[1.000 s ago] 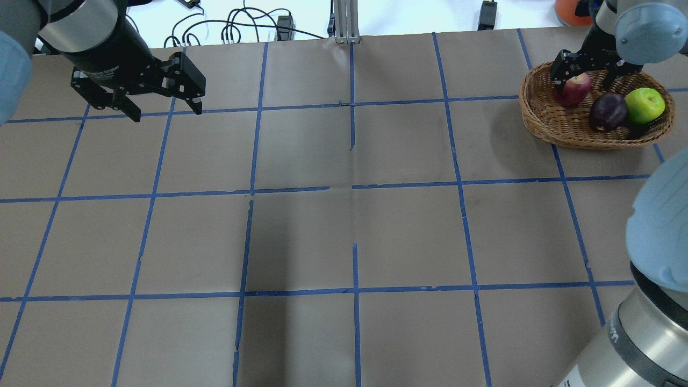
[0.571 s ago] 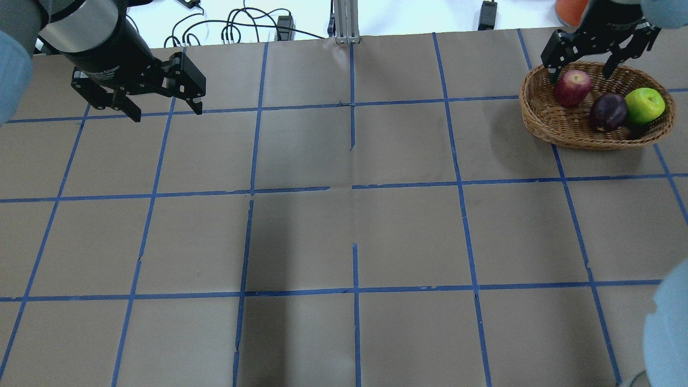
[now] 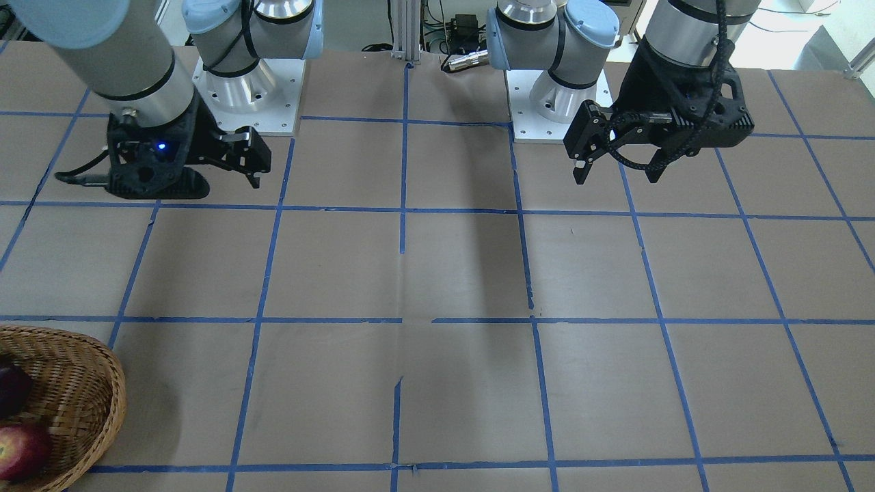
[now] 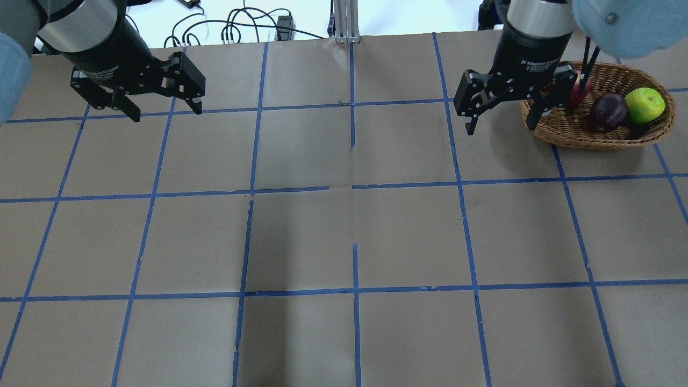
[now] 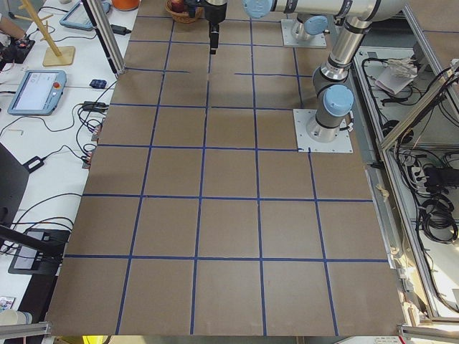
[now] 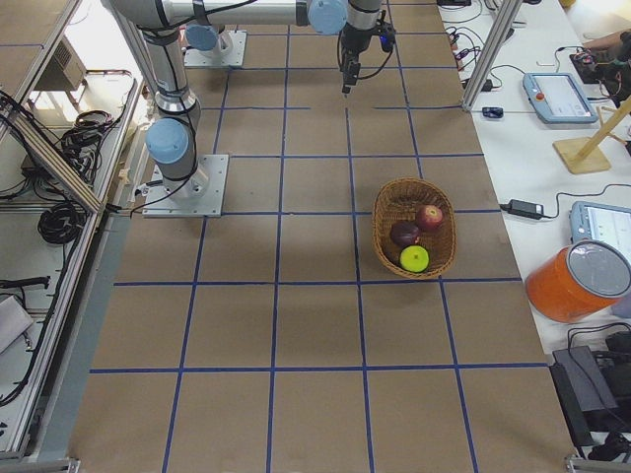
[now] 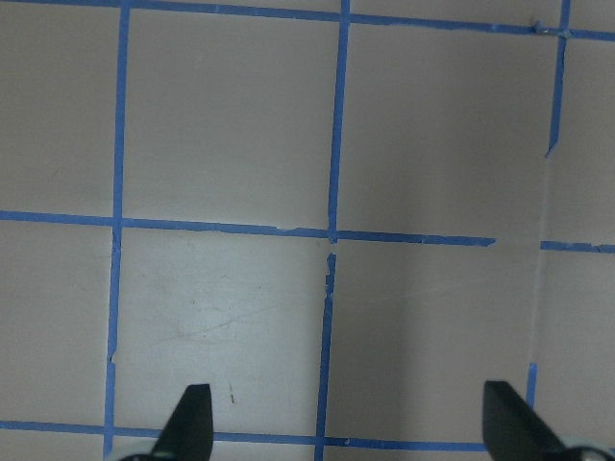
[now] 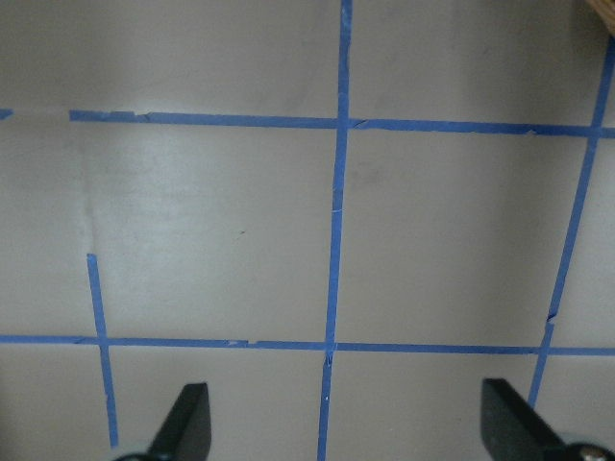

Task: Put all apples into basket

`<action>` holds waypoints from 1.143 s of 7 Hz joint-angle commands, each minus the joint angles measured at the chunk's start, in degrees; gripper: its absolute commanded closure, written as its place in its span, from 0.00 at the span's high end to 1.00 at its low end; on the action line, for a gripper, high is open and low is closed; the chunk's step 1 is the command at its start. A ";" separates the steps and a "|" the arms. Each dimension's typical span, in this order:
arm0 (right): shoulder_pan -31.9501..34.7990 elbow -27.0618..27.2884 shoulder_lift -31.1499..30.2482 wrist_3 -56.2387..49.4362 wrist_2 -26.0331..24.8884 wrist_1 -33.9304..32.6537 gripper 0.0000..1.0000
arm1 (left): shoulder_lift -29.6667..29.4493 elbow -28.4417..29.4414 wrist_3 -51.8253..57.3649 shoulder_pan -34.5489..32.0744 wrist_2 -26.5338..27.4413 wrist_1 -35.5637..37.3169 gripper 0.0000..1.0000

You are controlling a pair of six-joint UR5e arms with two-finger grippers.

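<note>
Right tool [image 4: 500,129] spread wide, off basket [image 4: 591,144] rim; three apples [image 4: 645,105] inside.

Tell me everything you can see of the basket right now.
The basket is oval, light-brown woven wicker with a thick braided rim, upright on the paper-covered table, far side on the robot's right. Inside lie the green apple, maroon apple and red apple in a row. The open right gripper hangs by its left end, not touching.
</note>
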 commanded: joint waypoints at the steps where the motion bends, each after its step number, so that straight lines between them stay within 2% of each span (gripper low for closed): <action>1: -0.63 4.07 -5.06 0.18 -0.02 -2.85 1.00 | 0.01 0.00 0.00 0.00 0.00 0.00 1.00; 3: -4.93 7.14 -5.25 -0.51 0.16 -2.33 1.00 | 0.01 0.00 0.09 0.00 0.00 0.00 1.00; 8: -4.51 6.19 -7.89 0.80 0.42 -3.03 1.00 | 0.10 0.00 0.09 0.00 0.09 -0.09 1.00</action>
